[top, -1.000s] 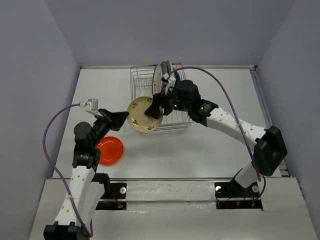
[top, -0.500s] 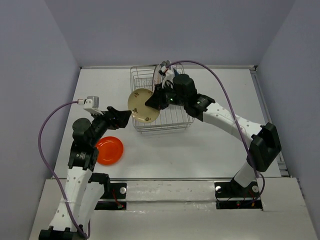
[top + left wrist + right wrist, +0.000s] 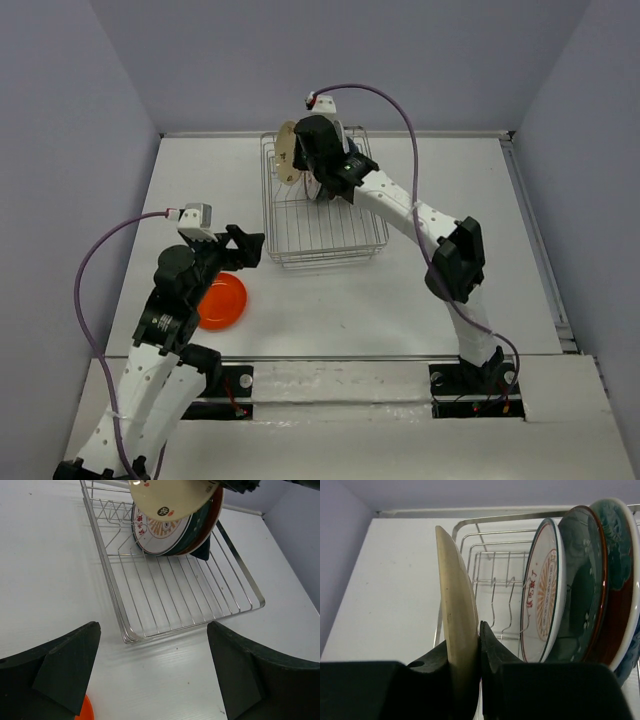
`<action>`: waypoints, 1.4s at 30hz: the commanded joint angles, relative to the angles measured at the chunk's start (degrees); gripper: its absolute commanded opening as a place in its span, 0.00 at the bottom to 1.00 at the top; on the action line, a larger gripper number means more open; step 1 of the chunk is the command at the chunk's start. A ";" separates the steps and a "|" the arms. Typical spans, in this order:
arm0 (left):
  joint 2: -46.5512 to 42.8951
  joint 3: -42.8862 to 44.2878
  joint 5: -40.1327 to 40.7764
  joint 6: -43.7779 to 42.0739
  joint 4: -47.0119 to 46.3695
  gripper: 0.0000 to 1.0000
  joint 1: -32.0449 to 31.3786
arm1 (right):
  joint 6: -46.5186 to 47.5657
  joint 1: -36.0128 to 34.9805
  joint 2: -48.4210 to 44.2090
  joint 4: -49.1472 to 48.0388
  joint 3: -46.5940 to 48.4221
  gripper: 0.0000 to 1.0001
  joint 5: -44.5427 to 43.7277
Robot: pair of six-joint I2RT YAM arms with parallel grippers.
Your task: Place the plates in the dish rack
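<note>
Fingers point(image 3: 492, 652) of right gripper point(image 3: 466, 645): clamped on cream plate point(image 3: 454, 605), held upright on edge over dish rack point(image 3: 107, 580) far end, just beside sunburst plate point(image 3: 542, 597); left gripper point(image 3: 150, 650): spread wide, near-left of dish rack, by orange plate point(image 3: 222, 300).

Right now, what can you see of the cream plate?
The cream plate is round, glossy, ceramic-looking, with dark marks on its front. The right pincer clamps its rim, holding it upright over the far end of the dish rack, beside but apart from the sunburst plate standing there. Part of its right side is hidden behind the pincer.
</note>
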State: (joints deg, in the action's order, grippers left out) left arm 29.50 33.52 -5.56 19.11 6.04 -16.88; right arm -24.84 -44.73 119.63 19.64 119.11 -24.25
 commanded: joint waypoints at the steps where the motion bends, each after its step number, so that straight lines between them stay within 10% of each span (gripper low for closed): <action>1: -0.84 2.78 3.01 -1.89 -0.68 0.99 -3.14 | 2.51 -0.89 6.73 5.13 11.74 0.07 -14.75; 26: -3.57 2.43 4.42 -2.15 0.11 0.99 -8.34 | 6.21 -0.89 15.98 6.20 16.33 0.07 -26.72; 38: -3.39 2.43 4.51 -1.89 0.11 0.99 -8.43 | 4.80 -0.89 20.20 5.85 16.77 0.07 -17.94; 42: -3.13 2.43 4.51 -1.98 0.02 0.99 -8.34 | 5.06 -0.89 19.59 5.76 16.86 0.41 -17.24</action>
State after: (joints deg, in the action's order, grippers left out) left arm 26.44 33.76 -1.63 18.04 7.77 -24.84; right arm -19.38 -45.10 138.96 27.40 135.02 -43.68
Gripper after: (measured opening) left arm 0.990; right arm 0.229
